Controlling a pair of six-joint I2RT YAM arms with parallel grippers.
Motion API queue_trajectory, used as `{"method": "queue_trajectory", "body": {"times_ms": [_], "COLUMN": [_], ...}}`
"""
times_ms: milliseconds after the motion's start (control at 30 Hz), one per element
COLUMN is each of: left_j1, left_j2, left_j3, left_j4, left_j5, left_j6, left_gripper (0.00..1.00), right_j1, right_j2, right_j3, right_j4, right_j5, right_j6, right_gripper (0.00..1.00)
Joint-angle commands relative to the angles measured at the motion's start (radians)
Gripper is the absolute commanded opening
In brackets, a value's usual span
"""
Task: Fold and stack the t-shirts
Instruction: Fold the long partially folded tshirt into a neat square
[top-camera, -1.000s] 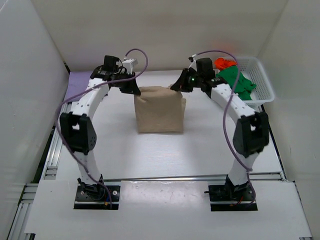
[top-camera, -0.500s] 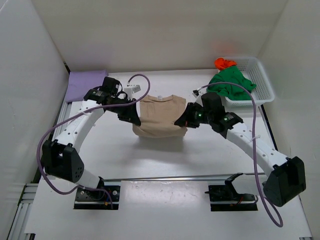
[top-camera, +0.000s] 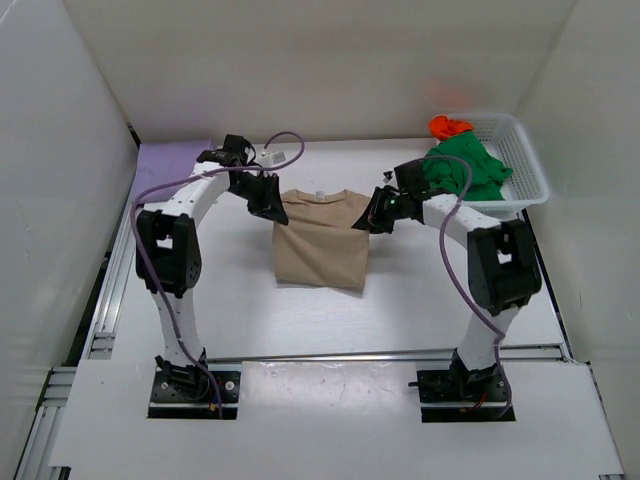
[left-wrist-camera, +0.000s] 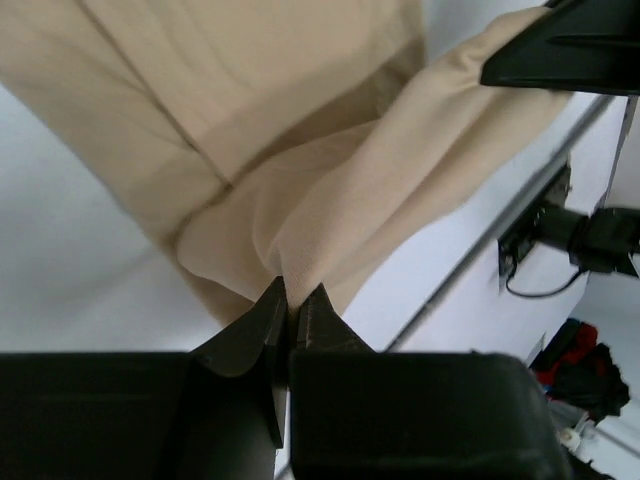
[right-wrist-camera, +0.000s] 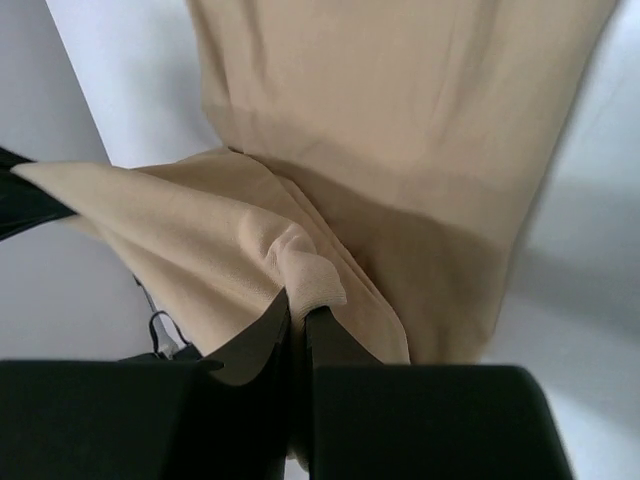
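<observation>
The beige tan cloth t-shirt (top-camera: 318, 245) lies mid-table between the two arms, its collar at the far edge and its body running toward the near side. A layer is raised across its width, between the two grippers. The left gripper (top-camera: 268, 203) is clamped on a pinch of that cloth at the shirt's left side, and the right gripper (top-camera: 374, 217) is clamped on a matching pinch at the right; both wrist views show the fingers closed tight with fabric bunched between them. The step in hand looks like a fold across the shirt. To do it well, both pinches should travel together at one height and pace, with the span between them taut enough to stay flat but not stretched. The carried edge should be laid square on the layer below before either grip lets go. The knit is thin, matte and limp: it sags in soft rolls from each pinch, and the layers on the table meet along straight lines. The white table (top-camera: 250, 310) under it is smooth. A lilac purple t-shirt (top-camera: 165, 162) lies flat at the far left. At the far right a bright green t-shirt (top-camera: 462, 168) spills crumpled over the rim of a white plastic mesh basket (top-camera: 525, 160), with an orange-red t-shirt (top-camera: 448, 126) bunched behind it.
</observation>
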Motion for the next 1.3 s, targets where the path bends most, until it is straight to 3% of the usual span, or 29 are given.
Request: {"method": "queue_trajectory", "body": {"times_ms": [0,267,467,567,667,700,733,800,867,1067,1267], "left_j1": [0.05,0.073,0.064,0.064,0.064,0.064,0.064,0.064,0.064,0.075,0.075], "left_j2": [0.042,0.199,0.323,0.377,0.4,0.41,0.411,0.443,0.47,0.494,0.475], "left_j3": [0.087,0.243,0.381,0.44,0.449,0.449,0.449,0.469,0.501,0.546,0.535], "left_j4": [0.048,0.109,0.129,0.138,0.148,0.148,0.157,0.169,0.178,0.213,0.223], "left_j5": [0.051,0.042,0.016,-0.02,-0.041,-0.05,-0.061,-0.121,-0.173,-0.219,-0.178], "left_j6": [0.008,0.008,0.008,0.008,0.008,0.008,0.008,0.008,0.008,0.008,0.008], "left_gripper": [0.11,0.11,0.11,0.11,0.19,0.25,0.42,0.65,0.72,0.75,0.69], "right_j1": [-0.035,-0.108,-0.141,-0.152,-0.161,-0.161,-0.17,-0.18,-0.18,-0.137,-0.094], "right_j2": [0.086,0.291,0.415,0.479,0.544,0.555,0.564,0.564,0.532,0.372,0.453], "right_j3": [0.123,0.408,0.508,0.59,0.672,0.686,0.686,0.695,0.695,0.603,0.652], "right_j4": [0.006,-0.04,-0.049,-0.058,-0.069,-0.069,-0.069,-0.069,-0.069,-0.069,-0.101], "right_j5": [-0.08,-0.103,-0.094,-0.094,-0.074,-0.065,-0.054,-0.016,0.024,0.195,0.177], "right_j6": [-0.033,-0.042,-0.033,-0.033,-0.024,-0.024,-0.015,-0.015,-0.015,-0.117,-0.141], "right_gripper": [0.0,0.0,0.0,0.07,0.37,0.53,0.57,0.6,0.61,0.58,0.6]}}
